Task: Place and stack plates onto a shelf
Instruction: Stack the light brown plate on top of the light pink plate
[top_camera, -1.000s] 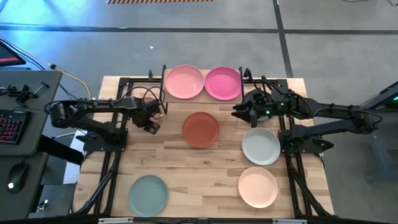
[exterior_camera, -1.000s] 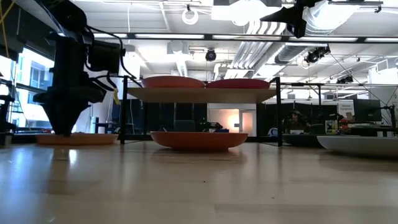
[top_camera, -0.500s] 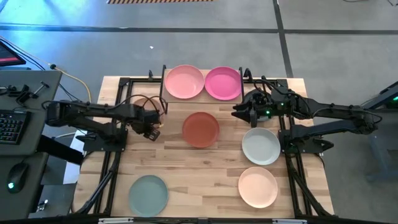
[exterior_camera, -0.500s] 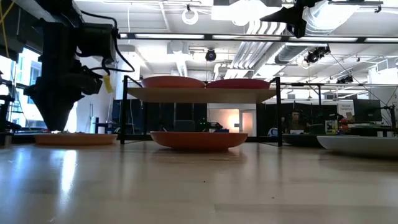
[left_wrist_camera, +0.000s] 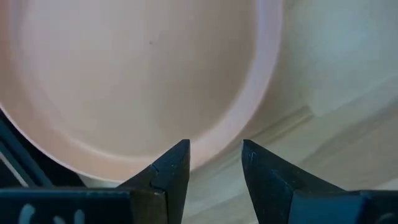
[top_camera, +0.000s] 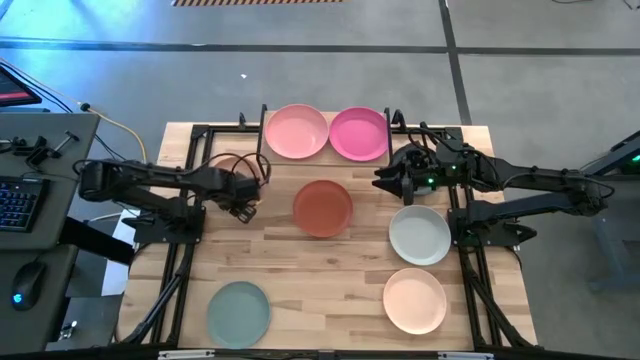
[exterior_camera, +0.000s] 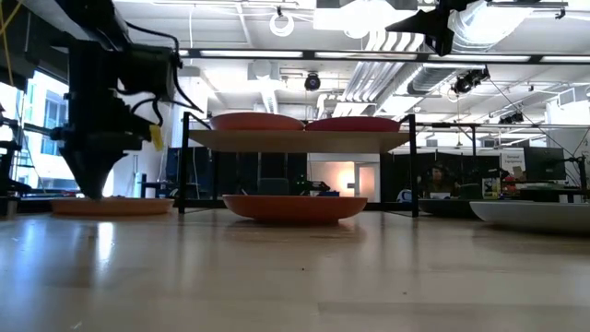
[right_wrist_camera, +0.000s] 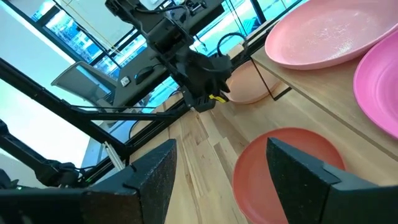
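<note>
- Wooden tabletop (top_camera: 330, 270) is laid with loose plates; two plates are already set on the shelf (exterior_camera: 300, 139).
- Left gripper (left_wrist_camera: 214, 163), fingers parted, is poised over the peach plate (left_wrist_camera: 124, 81) rim for gripping.
- Right gripper (top_camera: 385, 182), fingers spread, is parked beside the shelf.

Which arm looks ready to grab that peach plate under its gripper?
The left. Its gripper hangs open right over the rim of the peach plate, while the right gripper waits open beside the shelf, farther off.

Grey concrete floor (top_camera: 330, 80), bright ceiling lights (exterior_camera: 369, 18), keyboard (top_camera: 12, 200) on side desk (top_camera: 45, 140)
</note>
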Motion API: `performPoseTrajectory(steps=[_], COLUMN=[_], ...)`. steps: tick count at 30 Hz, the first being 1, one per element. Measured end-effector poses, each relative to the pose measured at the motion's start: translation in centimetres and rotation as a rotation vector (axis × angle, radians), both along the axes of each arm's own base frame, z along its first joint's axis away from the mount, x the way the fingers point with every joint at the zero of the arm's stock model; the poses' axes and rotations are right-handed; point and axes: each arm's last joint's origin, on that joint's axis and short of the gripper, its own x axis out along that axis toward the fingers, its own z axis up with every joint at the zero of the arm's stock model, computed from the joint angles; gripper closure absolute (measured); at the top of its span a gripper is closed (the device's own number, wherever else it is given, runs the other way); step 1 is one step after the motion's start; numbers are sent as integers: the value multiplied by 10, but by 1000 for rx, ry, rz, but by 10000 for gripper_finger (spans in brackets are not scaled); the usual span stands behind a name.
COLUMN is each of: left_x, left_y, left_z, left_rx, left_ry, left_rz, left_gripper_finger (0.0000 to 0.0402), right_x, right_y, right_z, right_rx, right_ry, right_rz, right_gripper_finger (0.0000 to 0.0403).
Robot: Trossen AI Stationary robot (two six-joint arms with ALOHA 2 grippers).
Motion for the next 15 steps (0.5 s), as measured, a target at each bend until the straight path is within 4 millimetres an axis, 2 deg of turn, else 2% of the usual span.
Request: performPoseTrajectory(steps=[6,15], left_x=[9,11], left_y=[-1,0], left_z=[-9,-14], left_rx=[-71,-66], left_ry=[-16,18], left_rz=[-62,-87], left_gripper_finger=[268,268], right_x=[0,0], right_y=[0,0], right_z=[0,0], right_rx=[1,3], right_ry=[0,0], right_rz=[-1,-1], right_gripper_finger=[174,174])
